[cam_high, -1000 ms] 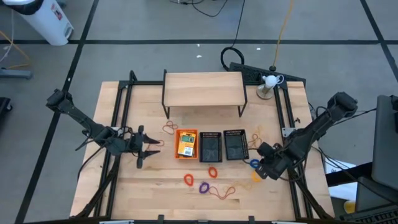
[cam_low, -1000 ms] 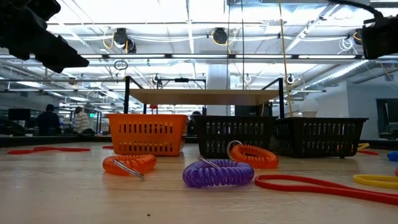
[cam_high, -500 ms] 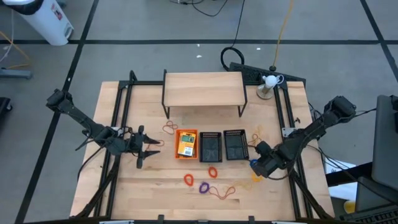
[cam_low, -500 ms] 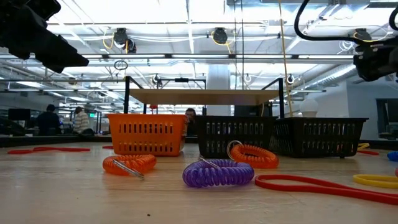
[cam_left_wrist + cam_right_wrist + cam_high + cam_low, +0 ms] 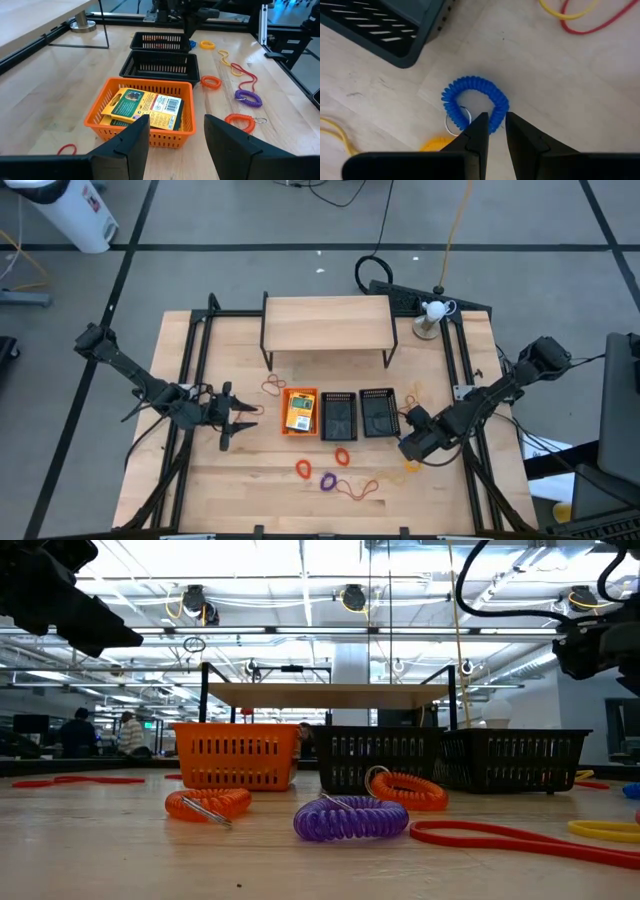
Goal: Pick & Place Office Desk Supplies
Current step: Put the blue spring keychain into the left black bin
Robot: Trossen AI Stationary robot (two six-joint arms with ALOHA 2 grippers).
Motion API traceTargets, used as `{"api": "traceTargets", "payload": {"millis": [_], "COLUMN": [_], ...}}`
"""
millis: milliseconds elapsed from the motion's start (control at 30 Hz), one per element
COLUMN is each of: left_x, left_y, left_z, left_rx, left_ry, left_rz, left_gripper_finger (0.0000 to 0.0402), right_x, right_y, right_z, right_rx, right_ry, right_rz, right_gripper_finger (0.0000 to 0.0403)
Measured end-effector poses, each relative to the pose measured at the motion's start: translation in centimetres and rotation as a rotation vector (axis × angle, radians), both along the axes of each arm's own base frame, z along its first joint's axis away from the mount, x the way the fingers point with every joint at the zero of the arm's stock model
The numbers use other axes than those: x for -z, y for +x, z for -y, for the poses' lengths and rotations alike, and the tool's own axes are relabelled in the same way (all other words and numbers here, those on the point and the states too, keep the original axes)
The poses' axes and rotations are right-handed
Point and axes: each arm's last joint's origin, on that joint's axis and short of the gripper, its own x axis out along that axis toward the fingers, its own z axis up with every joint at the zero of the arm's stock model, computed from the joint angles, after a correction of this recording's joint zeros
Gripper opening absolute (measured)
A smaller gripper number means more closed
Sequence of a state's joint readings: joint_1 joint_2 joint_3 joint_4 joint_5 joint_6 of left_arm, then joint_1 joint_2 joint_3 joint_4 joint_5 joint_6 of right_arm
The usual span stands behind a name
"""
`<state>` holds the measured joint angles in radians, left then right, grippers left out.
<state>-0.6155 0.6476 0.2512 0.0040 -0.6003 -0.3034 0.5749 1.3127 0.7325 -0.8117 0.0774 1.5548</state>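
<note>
1. While the left gripper (image 5: 232, 423) waits with its jaws apart at the left of the orange tray (image 5: 300, 412), the right gripper (image 5: 492, 131) is the one at work, low at the right side of the worktop (image 5: 250, 480).
2. The blue coil (image 5: 475, 102) lies flat on the worktop, just beside the corner of a black tray (image 5: 380, 30), and it is directly ahead of the right jaws, very close.
3. These jaws are only a little apart and hold nothing; the gap between them points at the near side of the ring.
4. I judge that the right arm is much nearer to this coil than the left one, so the pick belongs to it.
5. The coil is round and has no long axis, so I think the jaws must take one side of the ring, one finger inside and one outside.
6. A small metal ring (image 5: 456, 118) on the coil and a yellow piece (image 5: 436, 145) lie near the left finger and could be caught together.
</note>
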Motion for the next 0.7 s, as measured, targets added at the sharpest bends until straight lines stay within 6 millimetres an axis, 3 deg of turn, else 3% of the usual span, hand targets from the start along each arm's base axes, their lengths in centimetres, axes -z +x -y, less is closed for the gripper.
{"api": "traceTargets", "payload": {"millis": [567,700], "left_x": [0.0,0.0], "left_y": [0.0,0.0], "left_z": [0.0,0.0], "left_rx": [0.000,0.000], "left_ry": [0.001,0.000], "left_rz": [0.000,0.000], "left_gripper_finger": [0.0189,0.0189], "right_x": [2.3,2.4], "right_y": [-0.6,-0.6], "right_z": [0.5,0.5], "right_rx": [0.009,0.006], "right_ry": [0.026,0.039], "right_rz": [0.031,0.021], "right_gripper_finger": [0.0059,0.0040]}}
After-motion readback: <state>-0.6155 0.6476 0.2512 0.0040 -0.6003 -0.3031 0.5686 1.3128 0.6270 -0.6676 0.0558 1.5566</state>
